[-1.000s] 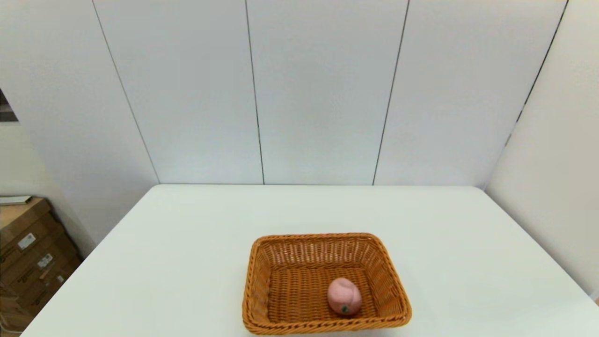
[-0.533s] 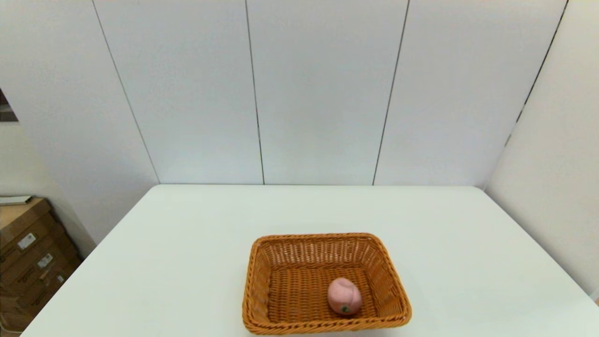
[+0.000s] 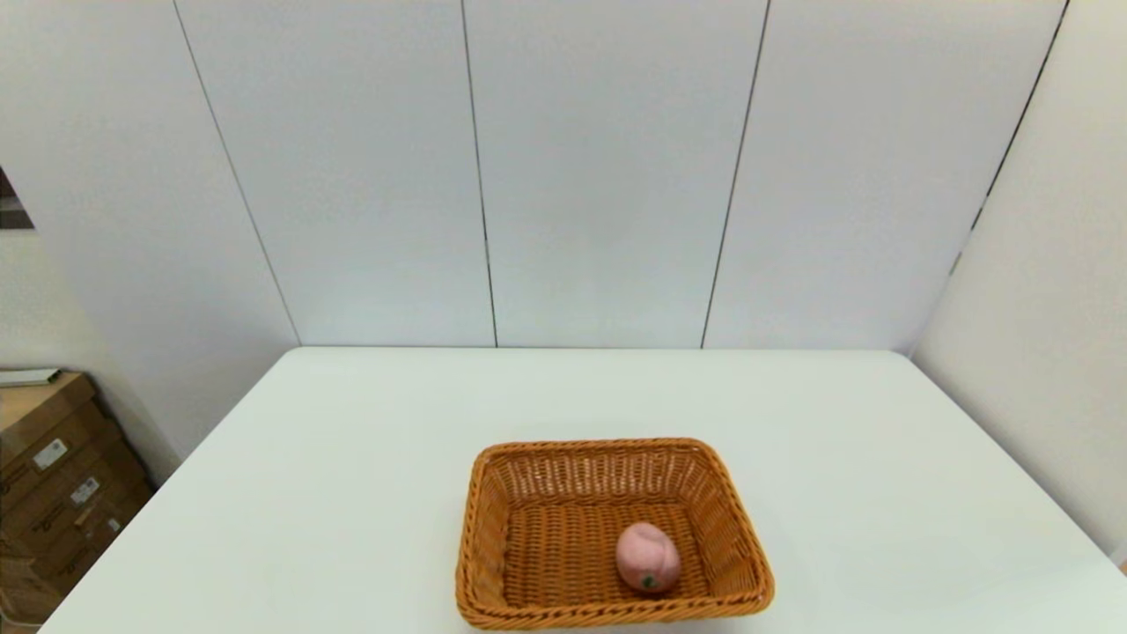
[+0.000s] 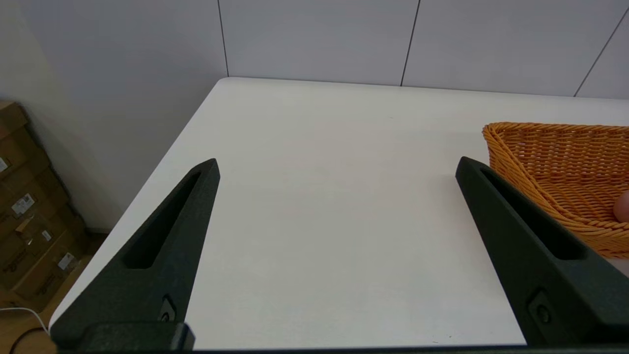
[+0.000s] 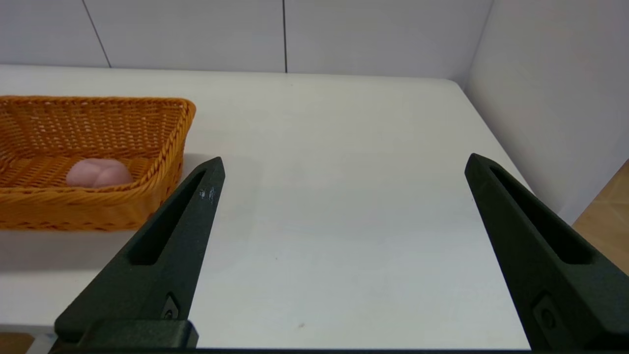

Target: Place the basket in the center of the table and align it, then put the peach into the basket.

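The orange-brown wicker basket point(image 3: 614, 532) sits near the front middle of the white table point(image 3: 352, 458), its sides square to the table's edges. The pale pink peach point(image 3: 648, 556) lies inside it, toward the front right of the basket floor. Neither arm shows in the head view. My left gripper point(image 4: 336, 164) hangs open over the table's left front part, with the basket point(image 4: 565, 167) off to its side. My right gripper point(image 5: 344, 162) is open over the right front part, with the basket point(image 5: 93, 157) and the peach point(image 5: 98, 173) beside it. Nothing is between either pair of fingers.
Stacked cardboard boxes point(image 3: 53, 475) stand on the floor left of the table. A panelled wall runs along the table's far edge, and a side wall point(image 3: 1039, 352) stands close to the right edge.
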`<action>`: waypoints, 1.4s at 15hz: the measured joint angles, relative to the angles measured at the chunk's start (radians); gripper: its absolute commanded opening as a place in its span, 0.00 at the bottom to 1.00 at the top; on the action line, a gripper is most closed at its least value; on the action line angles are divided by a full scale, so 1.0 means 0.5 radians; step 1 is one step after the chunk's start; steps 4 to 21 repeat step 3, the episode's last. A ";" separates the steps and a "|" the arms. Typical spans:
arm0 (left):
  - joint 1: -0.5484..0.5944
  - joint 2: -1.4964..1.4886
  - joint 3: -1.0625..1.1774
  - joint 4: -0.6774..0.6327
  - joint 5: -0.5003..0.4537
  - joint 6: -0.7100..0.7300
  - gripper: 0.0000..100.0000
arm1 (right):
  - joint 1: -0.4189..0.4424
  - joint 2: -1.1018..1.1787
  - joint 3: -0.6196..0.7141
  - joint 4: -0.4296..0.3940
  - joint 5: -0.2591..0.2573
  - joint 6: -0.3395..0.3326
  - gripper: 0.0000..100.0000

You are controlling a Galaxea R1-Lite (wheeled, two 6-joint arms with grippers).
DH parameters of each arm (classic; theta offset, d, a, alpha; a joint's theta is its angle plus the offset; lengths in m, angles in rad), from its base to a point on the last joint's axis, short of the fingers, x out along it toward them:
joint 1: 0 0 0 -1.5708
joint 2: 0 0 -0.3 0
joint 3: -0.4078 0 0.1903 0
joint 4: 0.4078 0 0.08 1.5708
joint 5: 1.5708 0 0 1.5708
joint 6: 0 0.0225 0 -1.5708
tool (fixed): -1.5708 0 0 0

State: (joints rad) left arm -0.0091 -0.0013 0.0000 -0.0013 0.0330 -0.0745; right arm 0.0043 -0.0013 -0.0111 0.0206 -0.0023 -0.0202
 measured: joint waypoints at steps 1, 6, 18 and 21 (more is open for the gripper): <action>0.000 0.000 0.000 0.000 0.000 0.001 1.00 | 0.000 0.000 0.000 -0.001 -0.001 0.010 1.00; 0.000 0.000 0.000 0.000 0.000 0.000 1.00 | 0.000 0.000 0.003 -0.001 -0.008 0.039 1.00; 0.000 0.000 0.000 0.000 0.000 0.000 1.00 | 0.000 0.000 0.003 -0.001 -0.008 0.039 1.00; 0.000 0.000 0.000 0.000 0.000 0.000 1.00 | 0.000 0.000 0.003 -0.001 -0.008 0.039 1.00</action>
